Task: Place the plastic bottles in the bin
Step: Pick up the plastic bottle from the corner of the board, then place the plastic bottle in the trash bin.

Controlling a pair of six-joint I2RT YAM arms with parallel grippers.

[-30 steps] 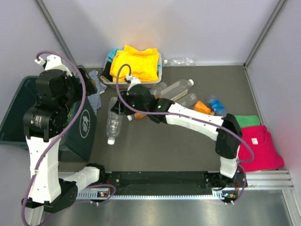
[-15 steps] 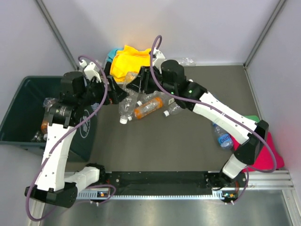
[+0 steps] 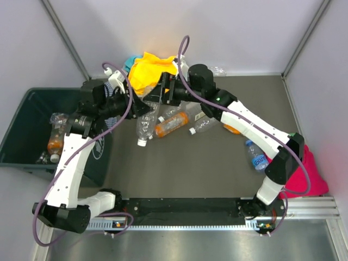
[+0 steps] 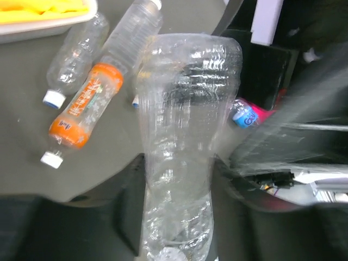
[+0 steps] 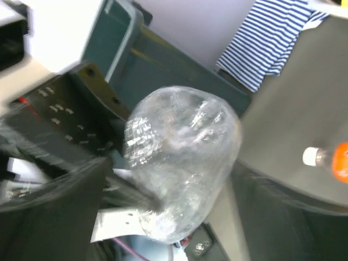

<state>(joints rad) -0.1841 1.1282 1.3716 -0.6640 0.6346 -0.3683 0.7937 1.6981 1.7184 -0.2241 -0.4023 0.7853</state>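
Observation:
A clear crushed plastic bottle [image 3: 145, 126] hangs cap-down above the mat, between both arms. My left gripper [image 4: 176, 182] is shut on its lower body, one finger pressing each side. My right gripper [image 5: 179, 187] is open around the bottle's base [image 5: 179, 157], with a gap to its right finger. On the mat lie an orange bottle [image 3: 171, 124], clear bottles [image 3: 204, 125] and a blue-labelled bottle [image 3: 255, 156]. The dark green bin [image 3: 22, 125] stands at the left, close to my left arm, with several bottles [image 3: 54, 142] inside.
A white tray [image 3: 185, 87] of yellow cloth sits at the back, just behind both grippers. Pink cloth [image 3: 302, 171] and green cloth [image 3: 285, 139] lie at the right edge. A striped cloth [image 5: 272, 38] lies beside the bin. One clear bottle [image 3: 217, 70] rests against the back wall.
My left arm swung from over the bin to the middle and shut on the clear bottle. My right gripper, which carried that bottle, has opened.

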